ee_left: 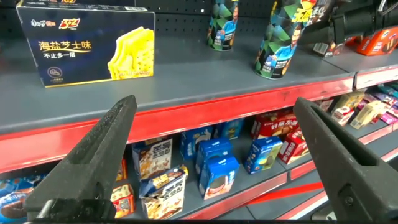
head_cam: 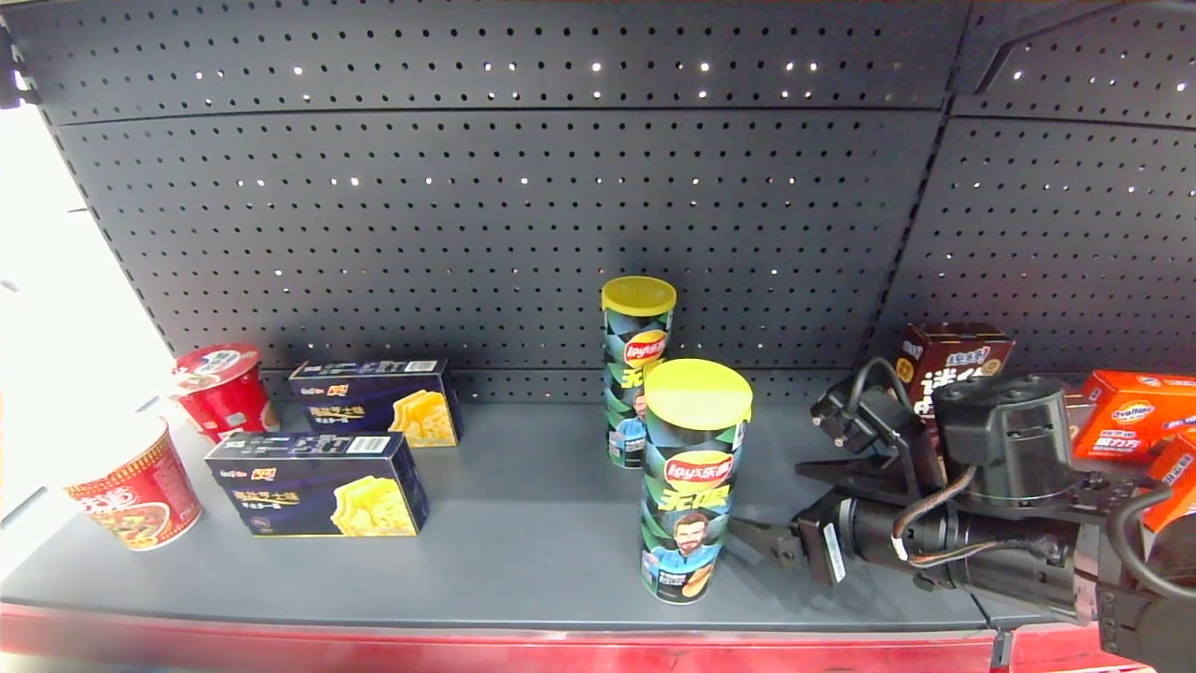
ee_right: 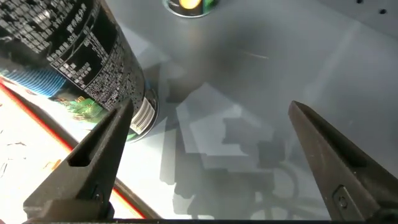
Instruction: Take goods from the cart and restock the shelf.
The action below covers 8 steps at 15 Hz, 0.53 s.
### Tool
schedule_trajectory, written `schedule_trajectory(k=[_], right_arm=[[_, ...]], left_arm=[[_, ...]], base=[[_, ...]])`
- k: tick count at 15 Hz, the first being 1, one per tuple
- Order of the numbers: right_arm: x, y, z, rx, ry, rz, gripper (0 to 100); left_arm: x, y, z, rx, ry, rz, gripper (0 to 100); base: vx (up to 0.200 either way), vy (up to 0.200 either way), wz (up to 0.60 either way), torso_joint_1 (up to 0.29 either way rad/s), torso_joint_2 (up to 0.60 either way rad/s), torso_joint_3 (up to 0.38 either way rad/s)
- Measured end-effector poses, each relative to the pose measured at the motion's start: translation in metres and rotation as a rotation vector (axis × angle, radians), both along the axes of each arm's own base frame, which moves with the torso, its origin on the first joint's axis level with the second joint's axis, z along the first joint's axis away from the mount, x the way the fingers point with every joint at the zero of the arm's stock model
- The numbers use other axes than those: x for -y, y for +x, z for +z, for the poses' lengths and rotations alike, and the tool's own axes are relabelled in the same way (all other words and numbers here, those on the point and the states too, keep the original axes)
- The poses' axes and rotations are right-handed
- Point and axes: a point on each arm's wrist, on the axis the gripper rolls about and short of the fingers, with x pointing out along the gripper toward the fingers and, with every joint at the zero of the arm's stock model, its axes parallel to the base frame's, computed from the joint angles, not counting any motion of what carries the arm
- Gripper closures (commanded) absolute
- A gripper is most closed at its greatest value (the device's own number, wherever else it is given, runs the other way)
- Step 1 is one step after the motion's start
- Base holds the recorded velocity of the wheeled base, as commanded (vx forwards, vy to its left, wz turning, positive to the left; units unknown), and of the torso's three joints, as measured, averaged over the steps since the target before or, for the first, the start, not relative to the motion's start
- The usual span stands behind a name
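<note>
Two tall chip cans with yellow lids stand upright on the grey shelf (head_cam: 523, 523). The front can (head_cam: 690, 481) is near the shelf's red front edge, and the rear can (head_cam: 635, 369) is behind it. My right gripper (head_cam: 780, 505) is open and empty just right of the front can, apart from it. The right wrist view has that can (ee_right: 74, 62) beside one finger (ee_right: 93, 162), with the rear can's base (ee_right: 189, 6) farther off. My left gripper (ee_left: 214, 174) hangs open and empty in front of and below the shelf edge, facing that edge between the snack boxes and the cans.
Two dark blue snack boxes (head_cam: 322, 481) (head_cam: 378, 400) and two red cup noodles (head_cam: 131, 491) (head_cam: 222, 388) stand at the shelf's left. A brown box (head_cam: 948, 360) and orange boxes (head_cam: 1131, 411) sit behind my right arm. Lower shelves hold several blue cartons (ee_left: 214, 168).
</note>
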Motion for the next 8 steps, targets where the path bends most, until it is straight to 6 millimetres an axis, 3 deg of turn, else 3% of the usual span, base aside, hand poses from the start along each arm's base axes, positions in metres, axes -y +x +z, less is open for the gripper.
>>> schedule_trajectory(k=[8], right_arm=[[-0.0095,0.0058,0.0034,0.015,0.009,0.017,0]], left_arm=[[0.0,0.0,0.0,0.001,0.0,0.0,0]], base=[[0.0,0.0,0.0,0.0,0.0,0.0]])
